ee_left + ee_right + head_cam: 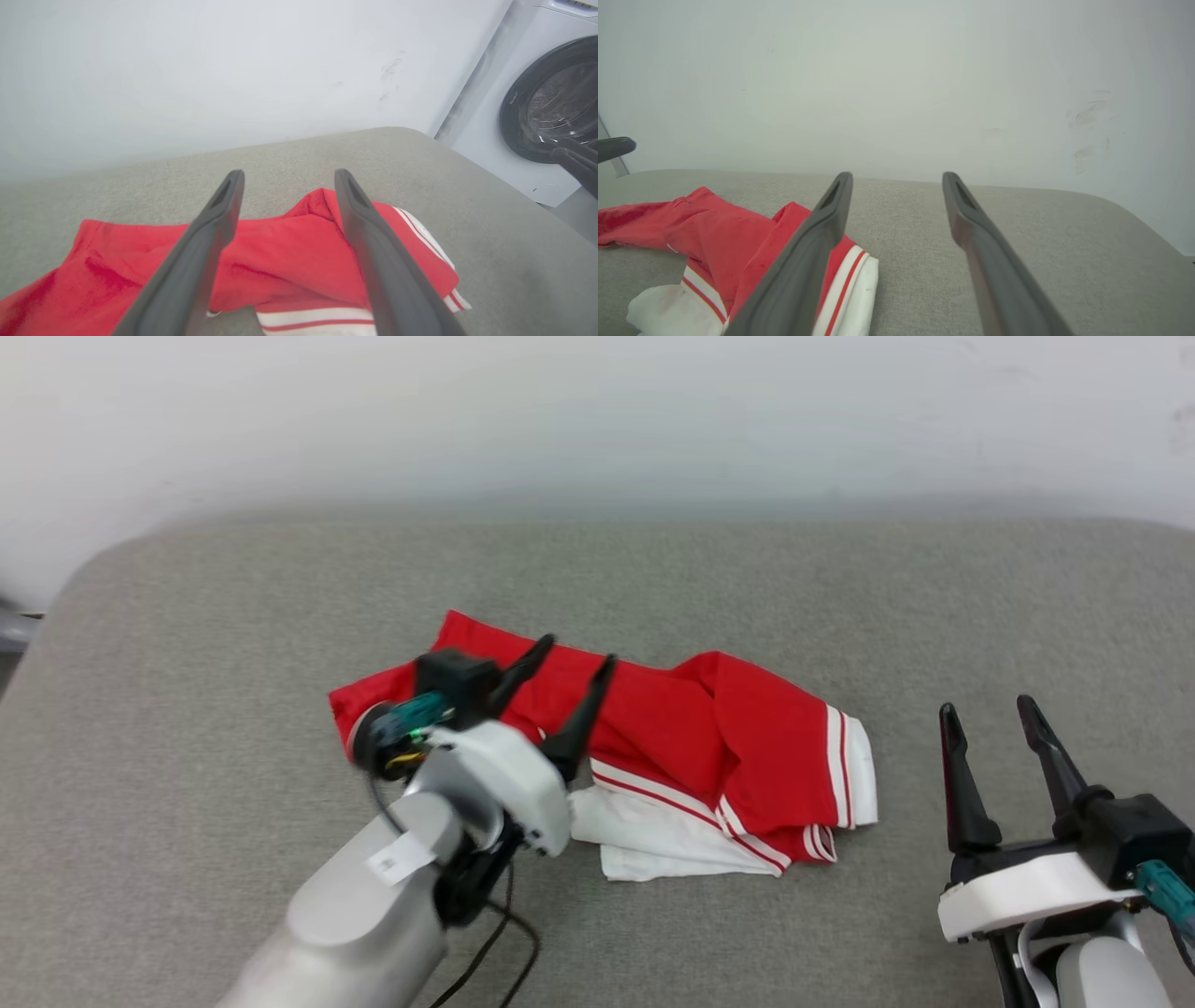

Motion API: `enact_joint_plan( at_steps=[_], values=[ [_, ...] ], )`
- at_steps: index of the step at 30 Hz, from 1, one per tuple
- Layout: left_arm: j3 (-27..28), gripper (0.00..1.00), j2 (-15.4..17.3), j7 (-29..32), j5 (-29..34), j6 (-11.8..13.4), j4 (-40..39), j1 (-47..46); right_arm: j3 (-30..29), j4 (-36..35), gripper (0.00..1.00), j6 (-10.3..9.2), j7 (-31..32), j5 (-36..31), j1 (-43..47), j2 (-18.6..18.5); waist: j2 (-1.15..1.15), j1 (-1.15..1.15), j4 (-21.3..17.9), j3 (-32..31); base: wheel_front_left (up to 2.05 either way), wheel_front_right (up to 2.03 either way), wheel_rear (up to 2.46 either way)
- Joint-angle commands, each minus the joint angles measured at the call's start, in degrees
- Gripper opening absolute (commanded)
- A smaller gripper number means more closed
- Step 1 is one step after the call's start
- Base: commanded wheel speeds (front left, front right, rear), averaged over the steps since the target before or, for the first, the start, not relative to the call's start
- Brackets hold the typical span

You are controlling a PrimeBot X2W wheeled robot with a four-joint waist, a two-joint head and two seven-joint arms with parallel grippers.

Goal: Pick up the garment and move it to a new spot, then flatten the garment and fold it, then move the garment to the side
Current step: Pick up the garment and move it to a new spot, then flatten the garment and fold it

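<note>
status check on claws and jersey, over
Left claw open over jersey, empty. Right claw open, standing apart. Jersey crumpled on grey cushion. Nothing in the way.

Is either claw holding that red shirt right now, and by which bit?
Nothing is held. The left claw is open above the crumpled shirt; the right claw is open too, off to its side above the grey surface.

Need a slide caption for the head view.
Left gripper, open, over the crumpled red jersey on the grey surface; right gripper open, clear of the cloth.
</note>
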Motion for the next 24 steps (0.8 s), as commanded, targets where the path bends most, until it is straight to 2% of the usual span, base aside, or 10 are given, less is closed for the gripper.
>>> enact_joint_plan(
  at_steps=[1,6,10,13,15,16,24],
  values=[
    [1.5,1.00,2.0,-0.9,-0.2,1.1,-2.2,3.3,0.0,0.2,1.00,-0.06,-0.1,-0.5,1.2,0.1,0.00,0.00,2.8,-2.8,0.00,0.00,0.00],
    [6.4,1.00,7.0,-1.8,0.7,4.1,-10.7,12.3,0.7,0.2,1.00,-0.06,-0.1,-0.4,2.7,0.0,0.00,0.00,4.1,-4.7,0.00,0.00,0.00],
    [12.5,1.00,8.5,-1.8,4.1,5.9,-20.1,21.8,1.8,-0.3,1.00,-0.06,-0.1,0.3,4.1,0.0,0.00,0.00,4.6,-5.4,0.00,0.00,0.00],
    [16.9,1.00,7.7,-1.8,7.0,6.3,-25.6,28.3,2.4,-0.8,1.00,-0.06,-0.1,0.6,5.0,0.0,0.00,0.00,4.6,-5.6,0.00,0.00,0.00],
    [17.8,1.00,7.1,-1.8,7.8,6.3,-26.8,30.4,2.6,-1.0,1.00,-0.06,-0.1,0.8,5.3,0.0,0.00,0.00,4.5,-5.7,0.00,0.00,0.00],
    [19.1,1.00,6.0,-1.8,9.4,6.0,-28.0,34.0,2.9,-1.2,1.00,-0.06,-0.1,1.1,5.7,0.0,0.00,0.00,4.5,-5.7,0.00,0.00,0.00],
    [22.3,1.00,1.8,-1.8,13.3,4.0,-28.4,38.4,3.8,-1.3,1.00,-0.06,-0.1,1.5,6.2,0.0,0.00,0.00,3.9,-5.8,0.00,0.00,0.00]
  ],
)
